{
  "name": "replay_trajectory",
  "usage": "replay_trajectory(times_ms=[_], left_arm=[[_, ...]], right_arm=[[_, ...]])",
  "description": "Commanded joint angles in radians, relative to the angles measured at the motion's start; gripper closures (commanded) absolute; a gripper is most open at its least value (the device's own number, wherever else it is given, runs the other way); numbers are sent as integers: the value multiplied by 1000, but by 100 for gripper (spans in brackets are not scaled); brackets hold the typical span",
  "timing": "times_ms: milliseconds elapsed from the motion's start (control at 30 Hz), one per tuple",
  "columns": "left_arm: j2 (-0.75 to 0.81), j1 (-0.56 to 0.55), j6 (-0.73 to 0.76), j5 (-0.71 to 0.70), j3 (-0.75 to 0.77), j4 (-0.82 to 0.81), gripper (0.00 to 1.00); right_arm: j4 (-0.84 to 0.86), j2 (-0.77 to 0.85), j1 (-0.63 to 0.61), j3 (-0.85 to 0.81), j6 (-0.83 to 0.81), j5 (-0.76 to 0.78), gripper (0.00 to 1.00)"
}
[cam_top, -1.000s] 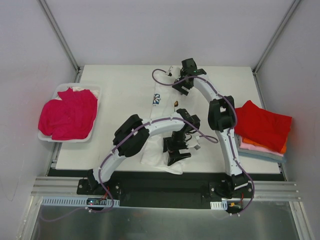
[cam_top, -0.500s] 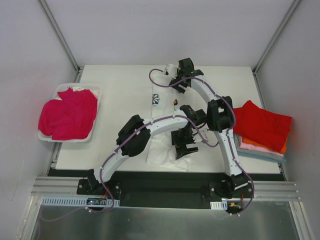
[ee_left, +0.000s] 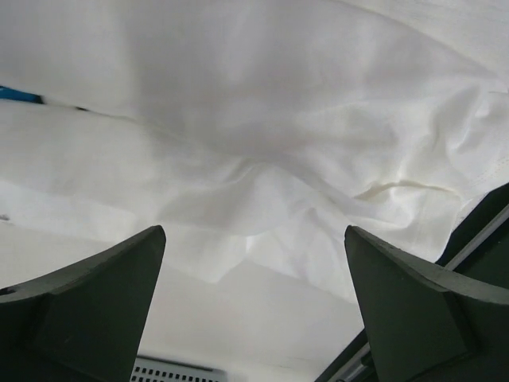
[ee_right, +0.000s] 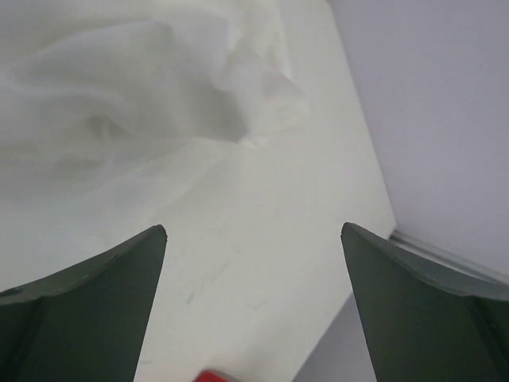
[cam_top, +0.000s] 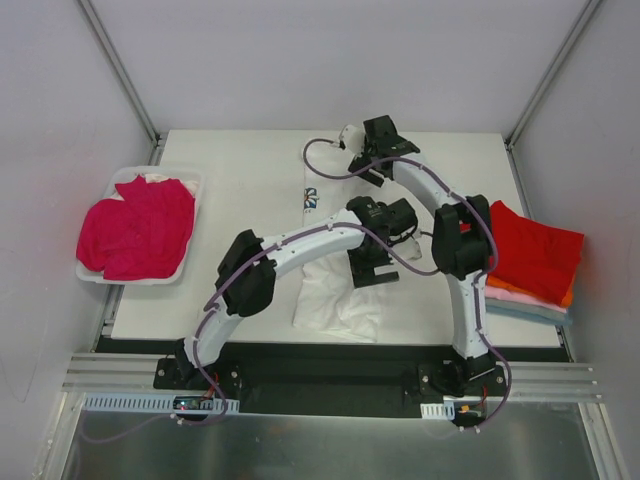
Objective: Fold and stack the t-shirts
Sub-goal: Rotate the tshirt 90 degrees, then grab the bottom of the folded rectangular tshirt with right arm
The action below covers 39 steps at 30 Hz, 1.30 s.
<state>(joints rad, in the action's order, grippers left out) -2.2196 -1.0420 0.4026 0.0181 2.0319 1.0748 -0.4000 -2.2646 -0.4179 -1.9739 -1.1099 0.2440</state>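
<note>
My left pincer (ee_left: 254,232) hangs with its fingers spread wide and nothing between them, just above the rumpled white t-shirt (cam_top: 338,300). The shirt lies in a long strip down the middle of the worktop (cam_top: 250,170) (a bit of blue print shows at its left edge). My right pincer (ee_right: 253,231) is spread too, and empty, over bare worktop beside the shirt's far end. A magenta t-shirt (cam_top: 135,228) fills the bin (cam_top: 192,178) at the left. A red t-shirt (cam_top: 530,250) tops the stack (cam_top: 522,298) at the right.
</note>
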Motion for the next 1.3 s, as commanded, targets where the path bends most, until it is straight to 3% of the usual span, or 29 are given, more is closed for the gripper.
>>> replay_trajectory(times_ms=[0,167,400,667,800,933,1267], left_arm=[[139,-10,18,-135,19,-21,4],[213,-10,28,-201,-33,-36,3],[466,0,110,-305,-399,-203,1],[757,63,139,-239,-663,-305,1],[817,66,116,-213,-734,-311,1],[870,97,111,-169,-843,-354,1],[844,181,110,-54,-980,-466,1]], right_arm=[[49,218,-12,55,25,106,3],[-34,354,-32,121,24,156,4],[-94,630,-67,432,68,198,3],[-276,893,-67,650,203,126,3],[-405,991,-82,710,300,23,3],[-398,1109,-107,846,343,-3,2],[-350,1142,-229,1035,381,-11,2]])
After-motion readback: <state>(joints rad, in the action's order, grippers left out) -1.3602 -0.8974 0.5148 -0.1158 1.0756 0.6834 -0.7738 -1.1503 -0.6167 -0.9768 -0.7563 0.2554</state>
